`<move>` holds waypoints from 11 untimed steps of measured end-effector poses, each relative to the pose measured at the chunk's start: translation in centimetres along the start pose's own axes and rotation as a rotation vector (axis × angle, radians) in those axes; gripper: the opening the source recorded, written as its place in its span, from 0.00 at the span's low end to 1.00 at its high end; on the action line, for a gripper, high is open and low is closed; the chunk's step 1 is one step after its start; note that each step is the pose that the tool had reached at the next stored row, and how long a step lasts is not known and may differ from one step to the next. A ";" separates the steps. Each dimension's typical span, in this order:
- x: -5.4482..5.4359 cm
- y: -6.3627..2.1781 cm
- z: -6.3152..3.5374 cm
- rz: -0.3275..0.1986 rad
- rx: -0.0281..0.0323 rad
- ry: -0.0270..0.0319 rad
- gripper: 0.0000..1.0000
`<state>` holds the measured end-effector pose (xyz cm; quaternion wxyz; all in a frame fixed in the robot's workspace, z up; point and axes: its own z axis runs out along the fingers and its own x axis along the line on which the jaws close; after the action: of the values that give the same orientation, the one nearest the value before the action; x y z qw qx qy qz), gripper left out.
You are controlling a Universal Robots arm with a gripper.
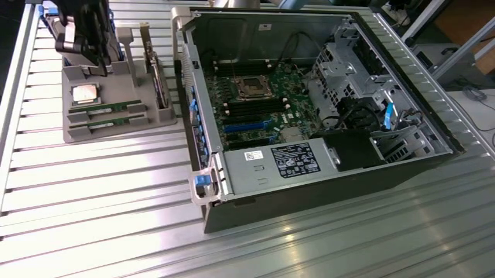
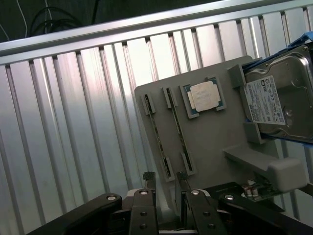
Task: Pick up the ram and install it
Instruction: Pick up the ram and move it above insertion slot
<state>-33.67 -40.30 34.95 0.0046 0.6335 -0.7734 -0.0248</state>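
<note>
End effector (image 2: 164, 182) released and empty, hanging over the matte grey plastic holder (image 2: 215, 147) on the ribbed, shiny metal table (image 2: 73, 122). The ram (image 2: 157, 137) stands on edge in its slot, with the second stick (image 2: 179, 132) just beside it. Risk: the green board is thin and rigid with a narrow top edge, so off-centre fingers could snag the neighbour or tilt it.
</note>
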 end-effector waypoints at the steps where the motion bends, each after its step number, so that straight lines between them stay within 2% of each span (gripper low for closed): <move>1: 0.0 -0.01 0.03 0.000 0.0000 0.0000 0.30; 11: 0.0 -0.02 0.32 0.000 0.0000 0.0000 0.30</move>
<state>-33.67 -40.32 34.63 0.0046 0.6334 -0.7734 -0.0248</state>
